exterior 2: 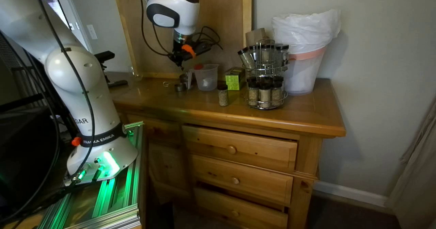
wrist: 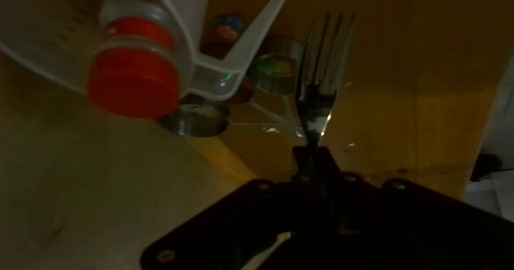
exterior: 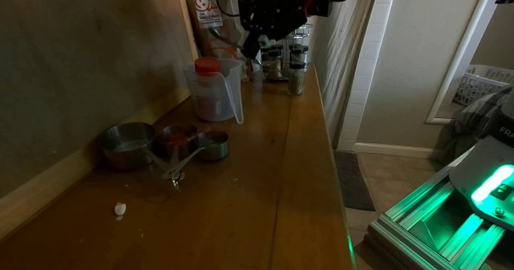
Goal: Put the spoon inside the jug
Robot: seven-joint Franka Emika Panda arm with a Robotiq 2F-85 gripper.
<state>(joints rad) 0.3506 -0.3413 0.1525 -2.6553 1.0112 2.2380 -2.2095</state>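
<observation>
My gripper (wrist: 315, 153) is shut on a shiny silver utensil (wrist: 319, 89), which shows tines like a fork in the wrist view. In an exterior view the utensil (exterior: 227, 41) lies aslant across the fingertips. No spoon shows elsewhere; the spoon of the task is the utensil in my gripper. The clear plastic jug (exterior: 223, 105) stands upright on the wooden top, with a red-capped container (exterior: 207, 64) inside. The jug also shows in an exterior view (exterior 2: 213, 77) and the wrist view (wrist: 215, 75). My gripper (exterior: 251, 51) is higher than the jug rim and off to its side, not touching it.
Several metal measuring cups (exterior: 128, 145) with joined handles lie near the jug by the wall panel. A spice jar (exterior 2: 223, 95), a spice rack (exterior 2: 265, 103), a green box (exterior 2: 233, 81) and a lined bucket (exterior 2: 303, 70) stand on the same dresser top.
</observation>
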